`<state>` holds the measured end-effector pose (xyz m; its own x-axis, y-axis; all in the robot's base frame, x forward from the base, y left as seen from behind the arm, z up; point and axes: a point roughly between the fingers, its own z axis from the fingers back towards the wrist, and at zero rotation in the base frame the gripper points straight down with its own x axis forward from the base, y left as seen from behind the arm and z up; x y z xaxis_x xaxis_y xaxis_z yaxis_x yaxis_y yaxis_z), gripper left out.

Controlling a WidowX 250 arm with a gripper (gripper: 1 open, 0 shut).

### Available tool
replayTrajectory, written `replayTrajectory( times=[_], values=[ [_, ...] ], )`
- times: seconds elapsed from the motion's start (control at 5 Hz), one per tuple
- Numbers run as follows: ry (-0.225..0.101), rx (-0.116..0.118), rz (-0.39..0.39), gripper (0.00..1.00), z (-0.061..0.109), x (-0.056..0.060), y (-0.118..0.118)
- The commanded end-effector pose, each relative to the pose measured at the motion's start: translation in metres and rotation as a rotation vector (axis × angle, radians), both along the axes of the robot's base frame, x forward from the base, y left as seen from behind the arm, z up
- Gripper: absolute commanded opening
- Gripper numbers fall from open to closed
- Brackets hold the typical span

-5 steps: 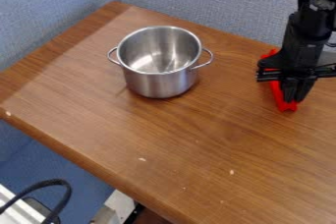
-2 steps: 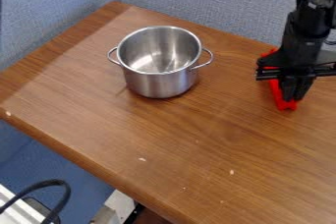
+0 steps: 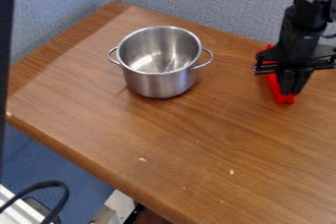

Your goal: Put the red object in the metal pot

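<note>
The metal pot (image 3: pixel 160 59) stands upright and empty on the left half of the wooden table, shiny, with two small side handles. The red object (image 3: pixel 278 88), a narrow bright red bar, is at the right side of the table, well apart from the pot. My gripper (image 3: pixel 288 75) points straight down over the bar and is shut on it; its black fingers cover the bar's middle, so only the red ends show. Whether the bar still touches the table I cannot tell.
The wooden table (image 3: pixel 171 140) has its front edge running diagonally at the lower left. A blue wall rises behind it. A black cable (image 3: pixel 33 200) loops on the floor at the bottom left.
The gripper and the red object have shifted very slightly up and left in the picture; a dark vertical strip has appeared at the left edge; otherwise the scene is the same.
</note>
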<state>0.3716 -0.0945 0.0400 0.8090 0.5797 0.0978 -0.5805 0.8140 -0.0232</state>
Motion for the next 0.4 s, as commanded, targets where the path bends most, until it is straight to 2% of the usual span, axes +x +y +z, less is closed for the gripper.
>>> replayTrajectory(
  times=[0.0,0.2],
  values=[
    [0.133,0.034,0.052,0.0,-0.0483,-0.012,0.022],
    [0.136,0.033,0.062,0.0,-0.0505,-0.0098,0.0226]
  ],
)
